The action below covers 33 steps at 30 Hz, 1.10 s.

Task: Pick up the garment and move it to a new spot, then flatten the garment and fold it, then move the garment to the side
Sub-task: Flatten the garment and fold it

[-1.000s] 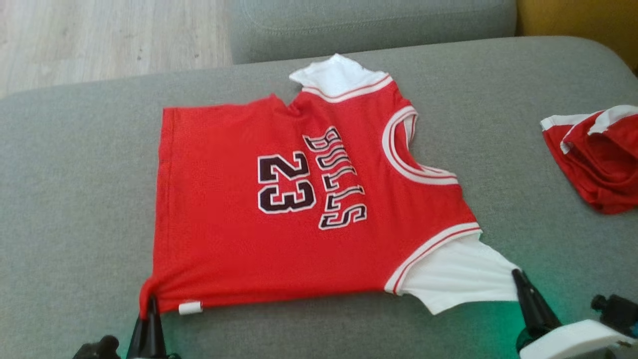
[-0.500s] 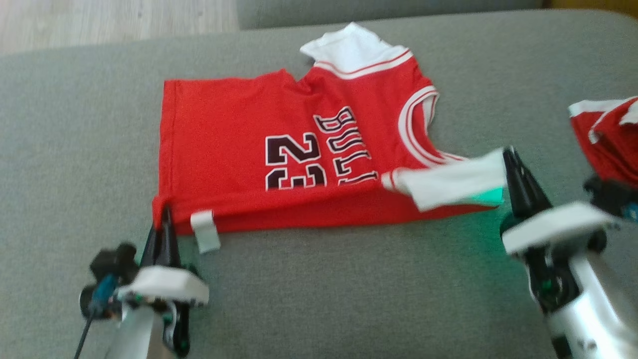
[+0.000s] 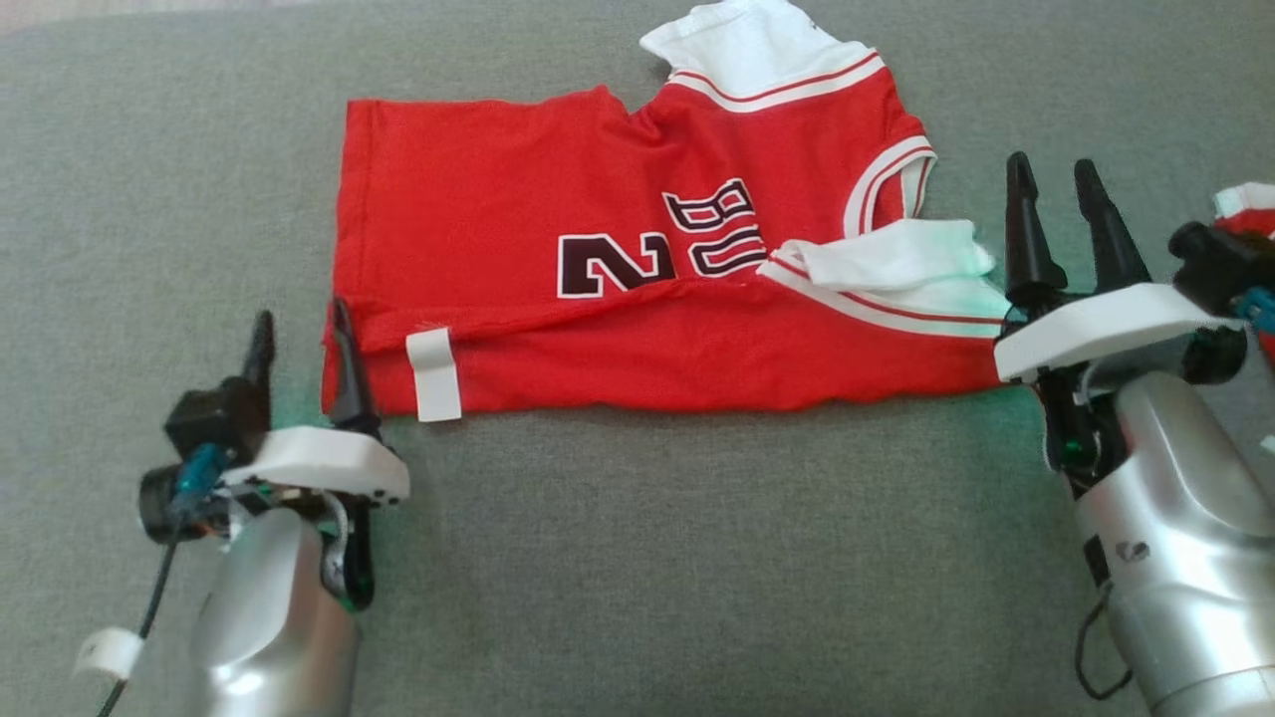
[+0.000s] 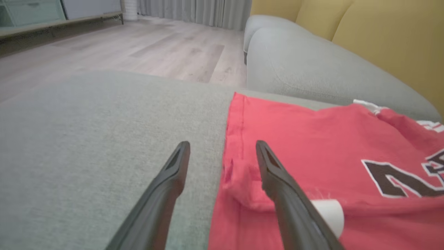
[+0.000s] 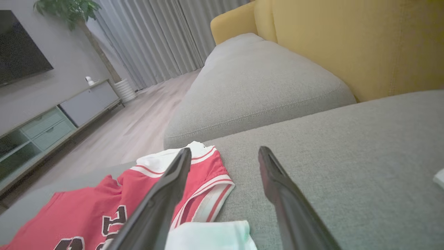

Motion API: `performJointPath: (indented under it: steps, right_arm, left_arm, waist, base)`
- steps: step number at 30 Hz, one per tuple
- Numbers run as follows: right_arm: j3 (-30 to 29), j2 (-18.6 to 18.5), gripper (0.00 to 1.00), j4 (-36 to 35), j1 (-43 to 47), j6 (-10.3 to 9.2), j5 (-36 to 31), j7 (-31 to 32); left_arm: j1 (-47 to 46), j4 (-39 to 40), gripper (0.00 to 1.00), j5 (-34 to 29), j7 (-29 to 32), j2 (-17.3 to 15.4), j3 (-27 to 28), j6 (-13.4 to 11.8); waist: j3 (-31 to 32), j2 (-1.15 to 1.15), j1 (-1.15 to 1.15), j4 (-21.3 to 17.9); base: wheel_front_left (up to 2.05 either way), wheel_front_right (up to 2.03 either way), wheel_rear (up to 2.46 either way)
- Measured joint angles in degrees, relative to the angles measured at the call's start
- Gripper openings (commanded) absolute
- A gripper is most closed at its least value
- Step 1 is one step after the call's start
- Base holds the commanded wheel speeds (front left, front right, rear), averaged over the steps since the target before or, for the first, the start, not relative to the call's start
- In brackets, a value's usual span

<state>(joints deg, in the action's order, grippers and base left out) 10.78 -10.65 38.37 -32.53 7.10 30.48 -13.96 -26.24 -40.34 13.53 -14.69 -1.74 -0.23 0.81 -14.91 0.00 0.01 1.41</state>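
On the sofa [image 3: 637,558], the jersey [image 3: 598,339] runs left to right: left fingers [image 3: 347,368] open at its hem corner, right fingers [image 3: 1026,239] open beside its sleeve.

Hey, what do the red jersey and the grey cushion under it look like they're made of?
Jersey: thin, matte knit fabric, possibly a synthetic sports mesh; it folds softly and puckers at the hem. Cushion: grey woven upholstery, matte and slightly coarse, with a fine heathered weave; probably padded inside, judging by its rounded edges.
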Motion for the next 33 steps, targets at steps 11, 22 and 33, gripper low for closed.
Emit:
performJointPath:
  steps: [11, 22, 33]
  right_arm:
    - [-8.15, 3.86, 1.00, -7.82, 13.10, 0.00, -21.49, -0.25]
    - [-8.59, 6.41, 1.00, -8.10, 24.14, 0.00, -25.76, -0.25]
    - [-8.76, 7.13, 1.00, -7.30, 28.43, 0.00, -25.76, -0.25]
  left_arm:
    - [14.89, 10.76, 1.00, -3.52, 0.00, -0.05, -0.53, -1.40]
    - [25.14, 13.84, 1.00, -3.12, 0.00, -0.34, -3.50, -1.83]
    - [28.85, 14.63, 1.00, -1.41, 0.00, -0.48, -5.04, -2.05]
  waist:
    - [3.91, 0.00, -0.01, 0.46]
    - [10.04, 0.00, -0.02, 0.49]
    - [12.43, 0.00, -0.01, 0.07]
  base:
    - [0.00, 0.00, 0.00]
    - [0.00, 0.00, 0.00]
    - [0.00, 0.00, 0.00]
